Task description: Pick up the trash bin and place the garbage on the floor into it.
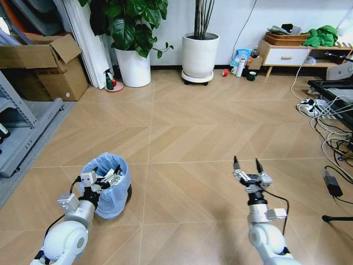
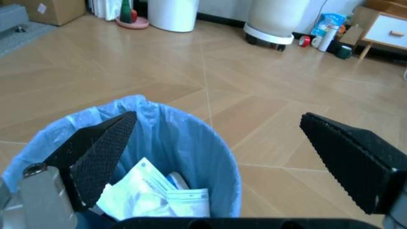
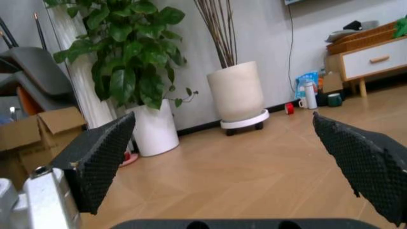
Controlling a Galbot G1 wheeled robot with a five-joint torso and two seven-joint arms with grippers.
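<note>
Left gripper (image 1: 108, 178), wide open and empty, hovers over the trash bin (image 1: 118, 190)

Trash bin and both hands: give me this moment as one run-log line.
left hand: open, over trash bin rim | bin: upright on floor, garbage inside | right hand: open, holding nothing

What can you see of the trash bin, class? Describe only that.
The trash bin is small and round with a dark base, lined with a crinkled light-blue plastic bag folded over the rim. It stands upright on the floor. White paper scraps and a printed packet lie inside. The open left gripper hovers over its mouth, one finger over the rim, contact unclear.
</note>
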